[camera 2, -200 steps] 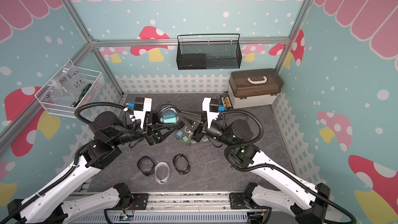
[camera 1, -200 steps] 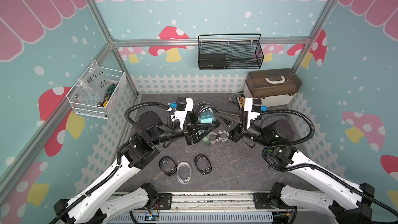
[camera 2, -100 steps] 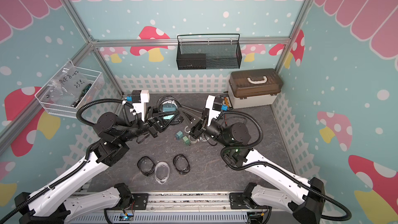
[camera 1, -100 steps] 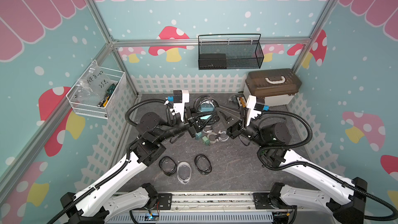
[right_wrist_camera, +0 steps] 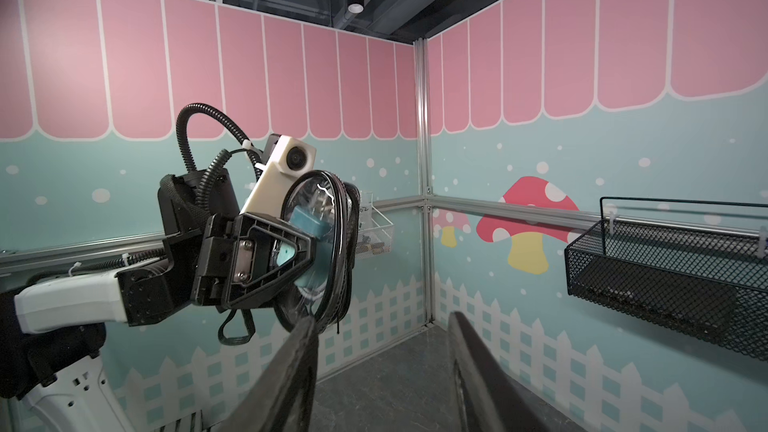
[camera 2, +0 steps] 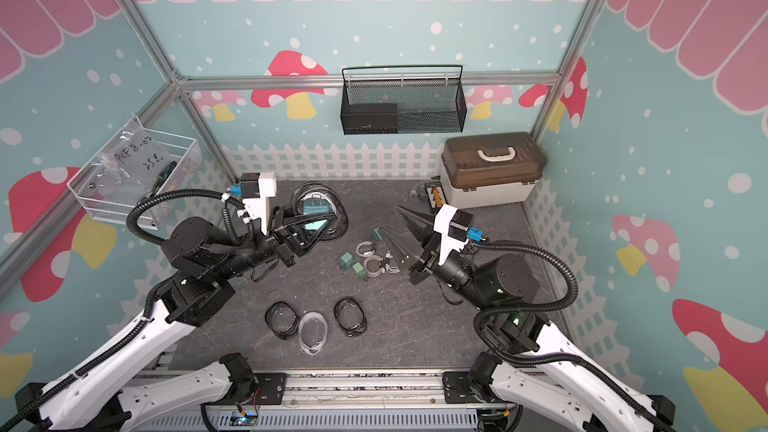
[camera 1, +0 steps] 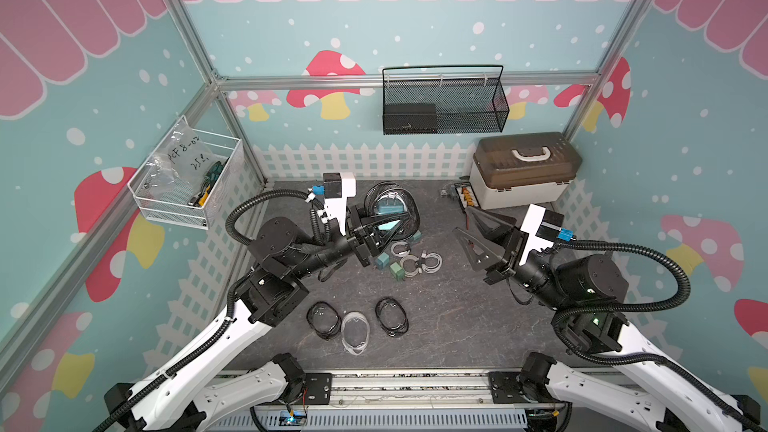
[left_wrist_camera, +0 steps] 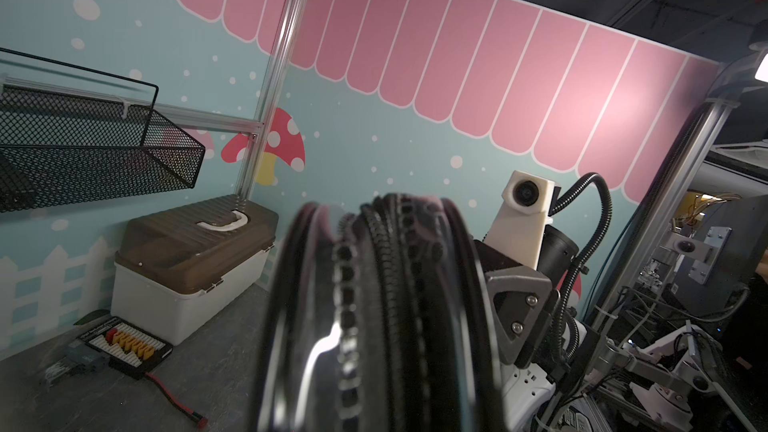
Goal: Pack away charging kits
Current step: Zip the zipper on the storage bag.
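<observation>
Filled pouch (camera 1: 390, 206) held aloft by the left gripper (camera 1: 384, 231); the right gripper (camera 1: 462, 220) gapes empty.
In both top views the black-rimmed pouch hangs over the far-centre table (camera 1: 457, 326), with three loose chargers (camera 1: 382, 261) and coiled cables (camera 1: 417, 261) mid-table and three more pouches (camera 1: 323, 320) near the front edge. The left wrist view alone shows the held pouch edge-on, its zipper (left_wrist_camera: 386, 305) close up. The right wrist view and both top views show a teal charger (right_wrist_camera: 305, 222) inside it, and the right gripper's fingers (right_wrist_camera: 299, 367) standing well apart.
</observation>
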Robot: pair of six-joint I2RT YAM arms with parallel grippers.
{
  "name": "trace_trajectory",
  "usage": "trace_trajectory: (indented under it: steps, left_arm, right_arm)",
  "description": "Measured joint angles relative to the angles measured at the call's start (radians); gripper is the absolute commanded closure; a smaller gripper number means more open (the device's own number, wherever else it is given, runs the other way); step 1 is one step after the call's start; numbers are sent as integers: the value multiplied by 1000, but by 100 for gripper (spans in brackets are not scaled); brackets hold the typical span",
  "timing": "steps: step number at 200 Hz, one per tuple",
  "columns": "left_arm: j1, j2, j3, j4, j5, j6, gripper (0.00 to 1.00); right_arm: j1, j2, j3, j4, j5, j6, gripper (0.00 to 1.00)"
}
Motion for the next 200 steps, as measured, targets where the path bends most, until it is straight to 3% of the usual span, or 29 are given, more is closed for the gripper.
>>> trace_trajectory:
  steps: [79,110,152,200]
  left_arm:
    - [0,111,222,-261,-37,26,100]
    - [0,158,249,-332,-40,32,100]
    - [1,179,265,-352,-54,45,100]
    - [1,179,280,-383,-59,48,100]
  right_arm:
    - [8,252,115,-195,-50,-83,51]
    - [11,264,161,-204,-35,-82,52]
    - [13,263,171,-226,17,-84,62]
    - [14,263,171,-235,60,-96,61]
